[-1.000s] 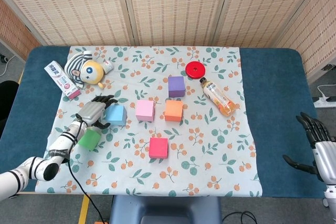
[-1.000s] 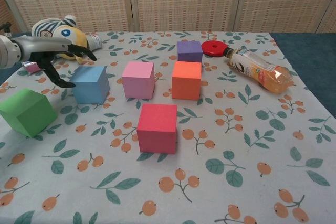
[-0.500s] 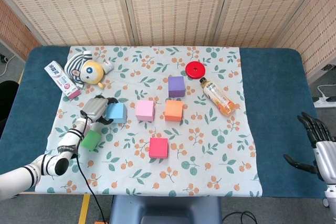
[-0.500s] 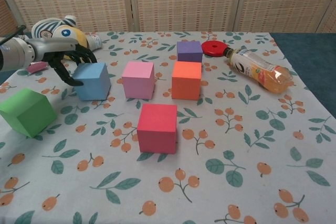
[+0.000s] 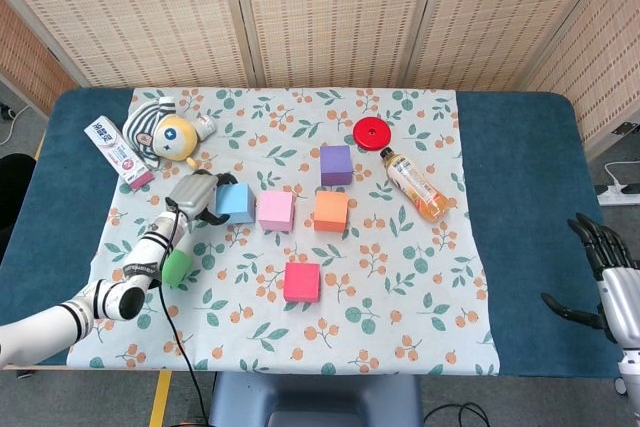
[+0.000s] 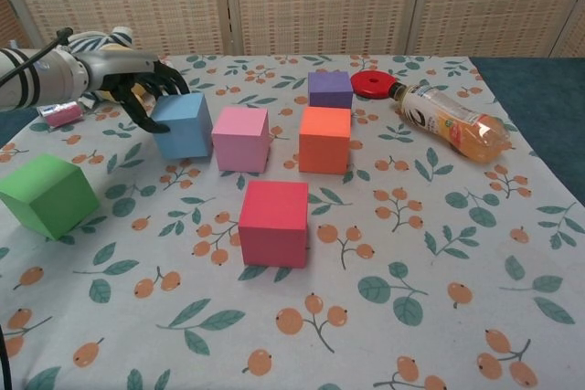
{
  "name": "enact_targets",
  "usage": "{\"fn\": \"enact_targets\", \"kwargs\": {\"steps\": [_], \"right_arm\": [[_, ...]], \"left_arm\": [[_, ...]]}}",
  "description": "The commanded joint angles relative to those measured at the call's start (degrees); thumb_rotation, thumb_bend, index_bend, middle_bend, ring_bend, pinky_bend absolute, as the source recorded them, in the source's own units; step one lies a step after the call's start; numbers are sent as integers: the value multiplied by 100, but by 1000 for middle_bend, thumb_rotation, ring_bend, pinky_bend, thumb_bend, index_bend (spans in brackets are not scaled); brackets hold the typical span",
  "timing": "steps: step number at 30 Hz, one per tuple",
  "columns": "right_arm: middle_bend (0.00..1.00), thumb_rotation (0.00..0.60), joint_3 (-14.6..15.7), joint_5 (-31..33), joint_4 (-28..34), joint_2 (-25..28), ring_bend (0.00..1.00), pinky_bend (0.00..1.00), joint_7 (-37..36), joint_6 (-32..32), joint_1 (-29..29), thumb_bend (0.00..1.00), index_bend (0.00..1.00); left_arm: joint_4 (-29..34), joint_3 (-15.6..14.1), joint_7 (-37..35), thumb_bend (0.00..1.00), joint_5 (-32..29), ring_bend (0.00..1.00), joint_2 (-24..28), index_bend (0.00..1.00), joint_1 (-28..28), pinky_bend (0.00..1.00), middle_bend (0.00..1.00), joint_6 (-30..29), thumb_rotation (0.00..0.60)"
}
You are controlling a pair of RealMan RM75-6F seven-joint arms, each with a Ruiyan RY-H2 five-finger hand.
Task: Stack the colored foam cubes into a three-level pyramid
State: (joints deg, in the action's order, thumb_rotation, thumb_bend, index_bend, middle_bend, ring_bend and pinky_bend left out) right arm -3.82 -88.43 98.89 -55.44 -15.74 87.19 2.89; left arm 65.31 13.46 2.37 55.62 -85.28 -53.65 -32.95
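The left hand (image 6: 137, 79) grips the blue foam cube (image 6: 185, 123), its dark fingers (image 5: 212, 197) curled around the cube's left and rear faces. The blue cube sits on the floral cloth (image 5: 400, 287) just left of the pink cube (image 6: 241, 138), close beside it; whether the two touch cannot be told. Using the pink cube as the landmark: the orange cube (image 6: 324, 139) stands just to its right with a narrow gap, the purple cube (image 6: 330, 89) lies behind and to the right, and the red cube (image 6: 273, 222) sits in front of it, nearer the camera. The green cube (image 6: 46, 195) rests tilted, well to the front left of the pink cube, partly hidden under the left forearm in the head view.

Behind the purple cube lies a red disc (image 5: 371, 131), and a juice bottle (image 5: 416, 184) lies on its side to the right of the orange cube. A striped plush toy (image 5: 165, 134) and a toothpaste box (image 5: 118, 152) sit far behind and left of the pink cube. The cloth covers a blue bench (image 5: 520, 197).

The right hand (image 5: 602, 272) hangs at the bench's right edge, fingers spread and holding nothing.
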Motion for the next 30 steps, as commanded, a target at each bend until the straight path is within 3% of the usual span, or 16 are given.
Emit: {"fn": "enact_targets", "kwargs": {"steps": [1,30], "right_arm": [[0,600,-4,14,3,3,0,0,8,-12,4,0,0],[0,600,2,83,-31,26,0,0,-56,-27,-29,0,0]], "left_arm": [[-12,-25,58,320,-40,277,-35,410,-78,167,320,79,600],[202,-245,523,319,-588,244,-184,406,-260,155,291,-165,600]]}}
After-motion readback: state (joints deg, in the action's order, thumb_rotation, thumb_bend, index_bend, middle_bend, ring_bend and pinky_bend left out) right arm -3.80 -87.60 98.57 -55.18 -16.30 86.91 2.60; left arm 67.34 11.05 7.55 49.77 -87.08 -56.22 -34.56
